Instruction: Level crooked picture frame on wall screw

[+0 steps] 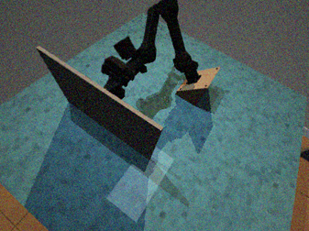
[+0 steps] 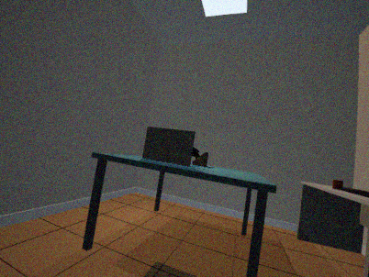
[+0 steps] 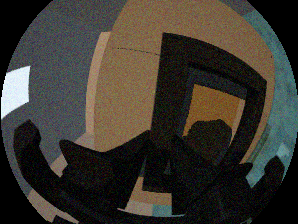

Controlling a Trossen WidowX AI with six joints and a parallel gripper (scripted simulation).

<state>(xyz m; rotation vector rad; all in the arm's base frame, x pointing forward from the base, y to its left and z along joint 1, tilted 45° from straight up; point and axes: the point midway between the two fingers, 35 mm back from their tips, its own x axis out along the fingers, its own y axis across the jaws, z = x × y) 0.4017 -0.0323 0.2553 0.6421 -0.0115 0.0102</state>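
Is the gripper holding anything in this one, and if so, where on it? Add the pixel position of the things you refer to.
Yes: the gripper (image 3: 160, 136) is shut on the picture frame (image 3: 169, 90), at its dark border, on the lower side as the wrist view shows it.

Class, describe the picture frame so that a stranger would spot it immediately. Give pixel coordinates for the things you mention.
Find the tan board (image 1: 209, 77) (image 3: 125, 100) standing on the teal table (image 1: 247, 175) (image 2: 229, 177), at the black arm's gripper (image 1: 197, 81) (image 3: 160, 136). Against it is the picture frame (image 3: 167, 85): a thick black border around an orange picture with a dark rounded shape, unlike the plain tan surface behind.

One arm (image 1: 169, 7), two upright panels (image 1: 104, 102) (image 2: 169, 146), one picture frame (image 3: 165, 85)
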